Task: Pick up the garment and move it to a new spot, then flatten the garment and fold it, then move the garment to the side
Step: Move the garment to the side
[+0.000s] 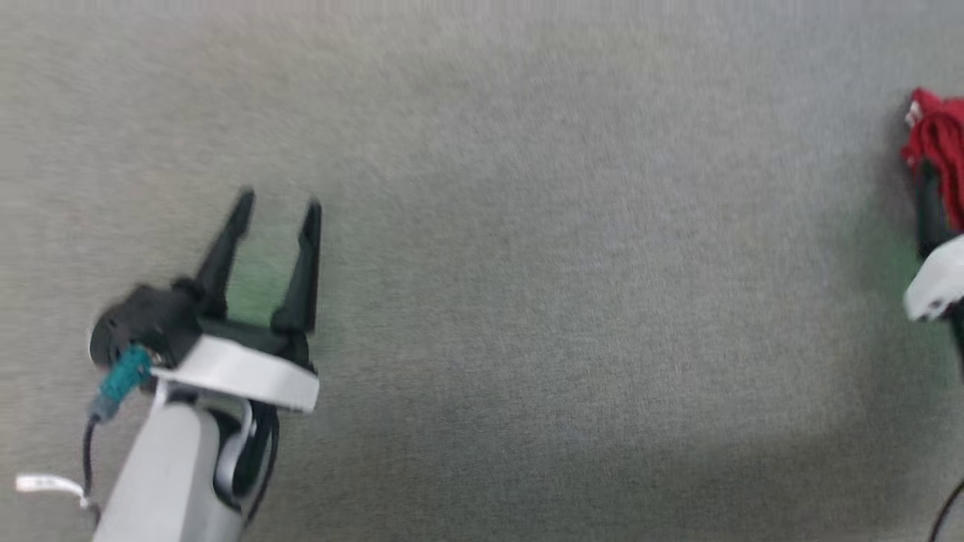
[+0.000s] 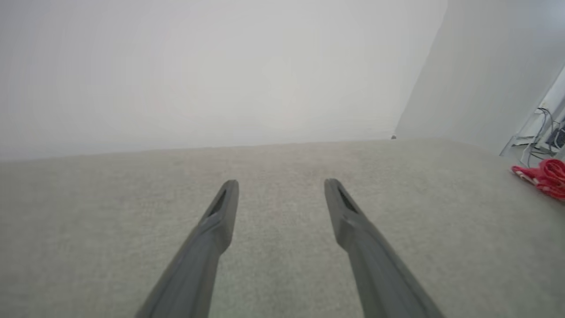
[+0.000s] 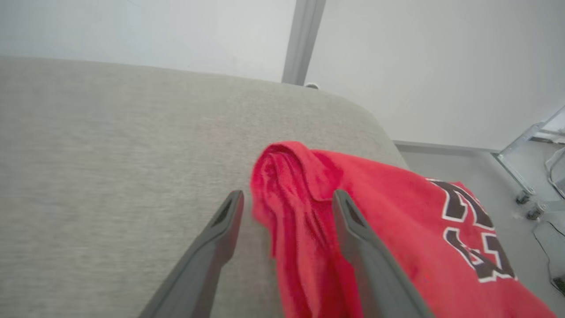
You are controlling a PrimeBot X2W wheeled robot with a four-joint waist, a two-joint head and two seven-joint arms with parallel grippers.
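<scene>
With my right gripper's [image 3: 287, 196] fingers spread and a folded edge of the garment [image 3: 397, 229] lying between them, nothing is clamped. My left gripper [image 1: 279, 202] hangs apart too, holding nothing, over the bare grey pad [image 3: 110, 154]. The garment sits folded in layers at the pad's right edge, lettering showing, so I judge flattening and folding are done. This fits closing in for a grab, or a release. The floor [image 3: 499, 176] drops off just right; open pad lies leftward.
</scene>
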